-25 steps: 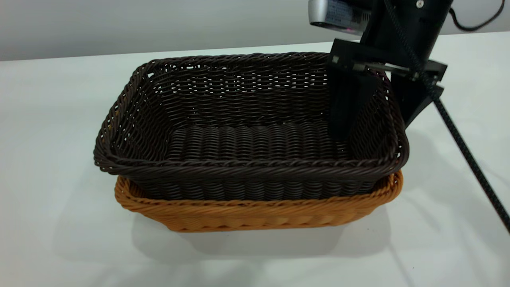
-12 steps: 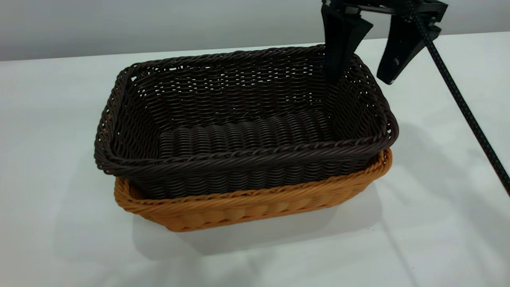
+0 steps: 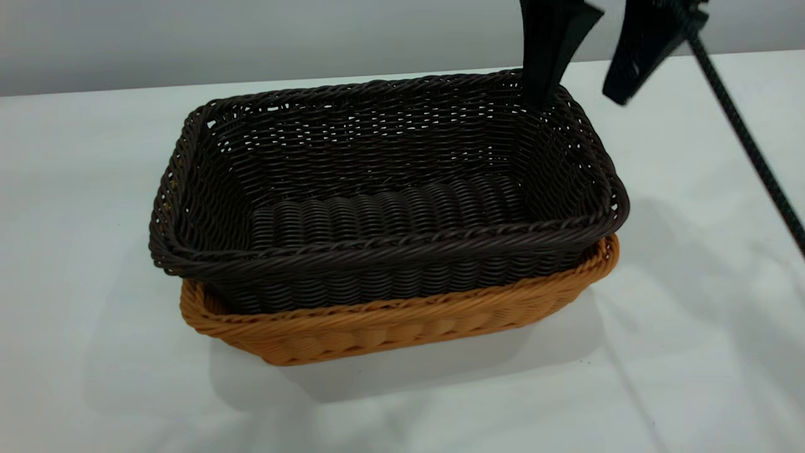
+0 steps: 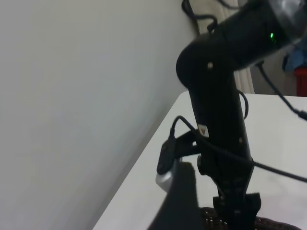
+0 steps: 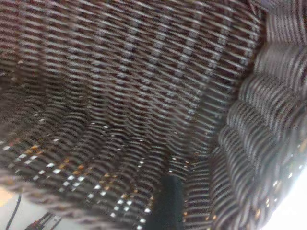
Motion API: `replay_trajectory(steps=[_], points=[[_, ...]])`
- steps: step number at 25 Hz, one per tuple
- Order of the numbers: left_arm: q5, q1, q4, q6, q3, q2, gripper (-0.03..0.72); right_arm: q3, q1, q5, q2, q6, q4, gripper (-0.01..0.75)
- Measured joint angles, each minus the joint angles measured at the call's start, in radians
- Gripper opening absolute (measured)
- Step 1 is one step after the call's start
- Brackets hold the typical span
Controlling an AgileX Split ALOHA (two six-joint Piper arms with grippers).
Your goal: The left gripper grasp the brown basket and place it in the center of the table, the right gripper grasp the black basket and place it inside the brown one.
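**Above the far right corner of the black basket: raise straight, touch nothing**

Over the middle of the bench (image 3: 94,189), find the black basket (image 3: 377,214) sitting inside the brown basket (image 3: 390,324), its rim standing higher than the orange rim and turned a little against it, with the near left corner hanging out over the brown edge. Judge the placing as done, or almost done.

Note the right gripper (image 3: 594,56) at the top edge of the exterior view, fingers spread wide and holding nothing: one finger just above the far right corner of the dark rim, the other outside the basket, over the bench. From the right wrist view, see only dark weave close to the camera, with small orange glints through the gaps.

For a good finish of this step:
- Lift straight up, not sideways, so as not to catch the inner finger on the braided rim.
- Keep the fingers wide until well clear of the rim.
- Watch the braided cable (image 3: 748,138) hanging at the right; keep it apart from the basket corner.
- Do not press the black basket deeper; probably light and easy to shift.

Leave the left gripper (image 4: 178,206) where it is, outside the exterior view, off at the side and facing the right arm; cannot tell how it is set.
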Motion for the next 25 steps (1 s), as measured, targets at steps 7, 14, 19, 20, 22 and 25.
replay_trajectory(steps=[7, 14, 19, 20, 22, 25], points=[[0.036, 0.0, 0.002, 0.002, 0.0, -0.09, 0.509, 0.001, 0.0, 0.0, -0.114, -0.031, 0.071, 0.545], [0.196, 0.0, 0.031, -0.011, 0.0, -0.2, 0.202, 0.001, 0.001, 0.0, -0.254, -0.039, 0.169, 0.394], [0.225, 0.0, 0.031, -0.081, 0.0, -0.269, 0.02, 0.001, 0.001, 0.001, -0.377, -0.039, 0.235, 0.3], [0.225, 0.0, 0.033, -0.099, 0.0, -0.285, 0.011, 0.001, 0.001, 0.002, -0.401, -0.039, 0.237, 0.285], [0.244, 0.0, 0.055, -0.123, 0.0, -0.321, 0.003, 0.003, 0.001, 0.002, -0.459, -0.039, 0.244, 0.245], [0.281, 0.001, 0.123, -0.187, 0.0, -0.372, 0.0, 0.01, 0.001, 0.005, -0.551, -0.036, 0.245, 0.174]])
